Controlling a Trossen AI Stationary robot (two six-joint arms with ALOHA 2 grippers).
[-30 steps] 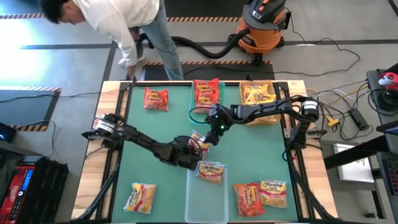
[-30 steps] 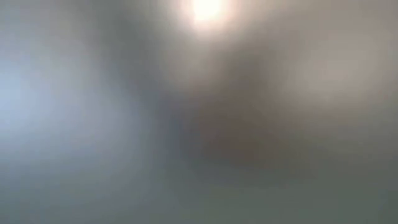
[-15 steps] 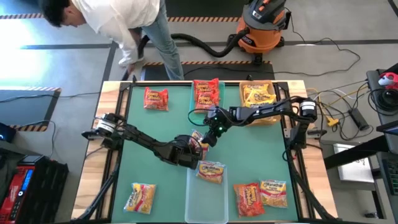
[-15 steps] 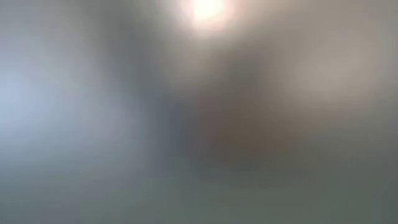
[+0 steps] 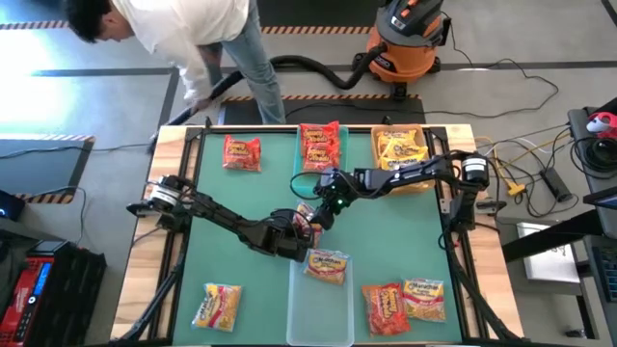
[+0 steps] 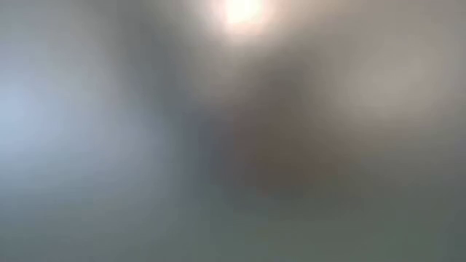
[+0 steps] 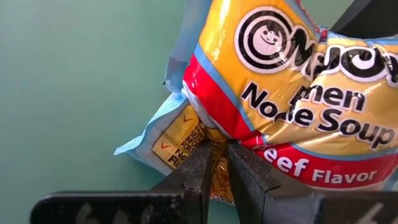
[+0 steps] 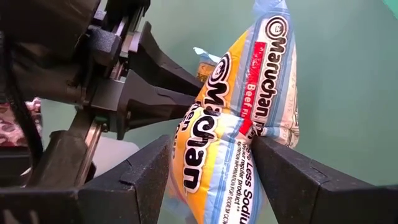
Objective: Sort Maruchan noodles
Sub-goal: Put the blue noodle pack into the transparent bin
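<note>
The left gripper (image 7: 215, 163) is pinched tight on the bottom seam of a Maruchan packet (image 7: 292, 93), near the middle of the green tabletop (image 5: 231, 193). The right gripper (image 8: 211, 180) stands with its fingers (image 8: 134, 180) part open on either side of the same packet's body, close against the wrapper (whether they press it I cannot tell). The packet is crinkly yellow-orange plastic with a red band, pale blue edges and black print, reading "Beef Flavor" and "Less Sodium"; it hangs upright and creased between the two grippers.

Just beside them toward the near edge, a yellow packet (image 5: 327, 265) lies over the far end of a clear bin (image 5: 318, 313). To the right of that bin lie a red packet (image 5: 385, 305) and a yellow one (image 5: 423, 298), touching; near the near-left corner lies another yellow packet (image 5: 217, 306). Along the far edge sit a single red packet (image 5: 242, 152), a teal bin (image 5: 336, 146) with red packets, and a tan bin (image 5: 378, 164) with yellow ones, which the right arm crosses. Beyond the far-left corner a person (image 5: 183, 34) bends over, and an orange shop vacuum (image 5: 408, 39) stands behind the table. The low view shows only blur.
</note>
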